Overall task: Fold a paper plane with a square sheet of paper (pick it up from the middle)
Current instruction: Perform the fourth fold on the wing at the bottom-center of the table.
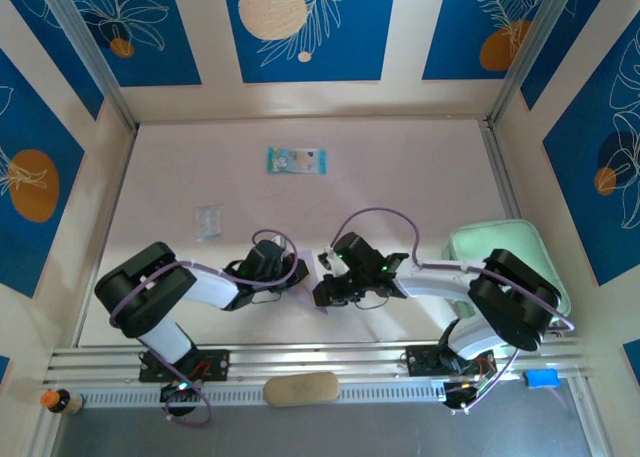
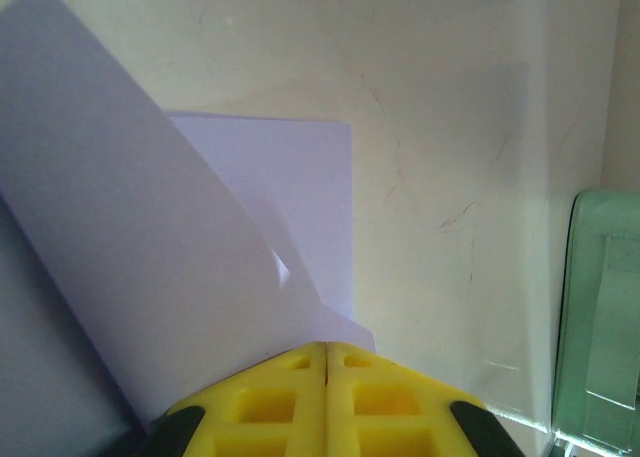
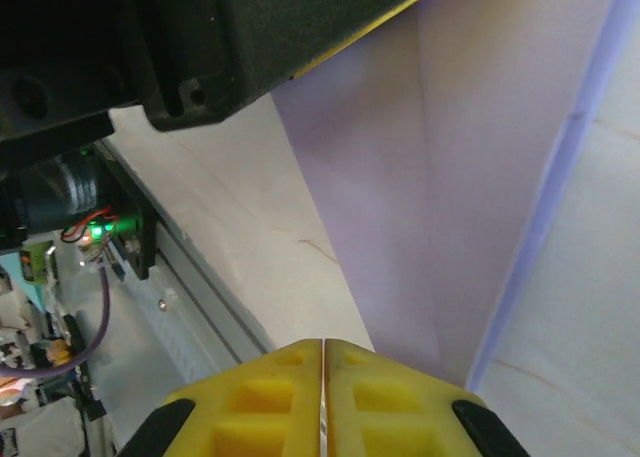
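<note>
The square sheet of paper [image 1: 327, 265], pale lilac, is held up over the table between the two arms, toward the front. In the left wrist view the sheet [image 2: 150, 227] has one flap folded over another and runs into the tips of my left gripper [image 2: 326, 345], which is shut on it. My left gripper [image 1: 308, 272] and right gripper [image 1: 322, 295] almost meet. In the right wrist view the sheet [image 3: 480, 177] drops from the left arm's black housing and passes behind one finger of my right gripper [image 3: 324, 341], which is shut, with no paper in its seam. A paper plane is out of view.
A blue-green packet [image 1: 296, 160] lies at the back, and a small clear packet [image 1: 208, 222] at the left. The mint-green tray [image 1: 505, 252] sits by the right arm. The metal rail [image 3: 190, 277] runs along the front edge.
</note>
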Controlling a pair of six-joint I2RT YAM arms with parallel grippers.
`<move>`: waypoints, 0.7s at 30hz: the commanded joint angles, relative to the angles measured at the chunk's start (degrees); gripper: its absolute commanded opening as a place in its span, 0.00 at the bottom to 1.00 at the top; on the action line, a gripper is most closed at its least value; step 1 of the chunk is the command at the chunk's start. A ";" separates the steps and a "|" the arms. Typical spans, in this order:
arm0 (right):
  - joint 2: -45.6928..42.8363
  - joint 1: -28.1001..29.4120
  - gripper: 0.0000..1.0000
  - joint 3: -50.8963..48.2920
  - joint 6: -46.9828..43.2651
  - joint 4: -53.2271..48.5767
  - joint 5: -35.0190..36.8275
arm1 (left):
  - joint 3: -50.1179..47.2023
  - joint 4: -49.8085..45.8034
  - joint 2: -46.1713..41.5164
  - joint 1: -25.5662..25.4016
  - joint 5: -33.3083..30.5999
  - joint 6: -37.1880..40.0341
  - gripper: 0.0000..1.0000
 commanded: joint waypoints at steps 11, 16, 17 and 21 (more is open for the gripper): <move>8.57 4.29 0.06 5.92 -5.06 -11.51 10.39 | -0.06 0.08 -0.75 -0.08 -0.57 0.75 0.06; 8.88 4.18 0.06 6.75 -6.92 -14.42 13.45 | 0.72 1.48 0.30 -0.20 0.21 0.89 0.06; 8.95 4.22 0.06 6.85 -7.23 -14.80 13.94 | 0.83 1.99 0.73 -0.25 0.23 0.75 0.06; 8.60 3.83 0.07 7.14 -7.92 -15.68 13.86 | 1.43 2.63 1.64 -0.31 0.23 0.60 0.06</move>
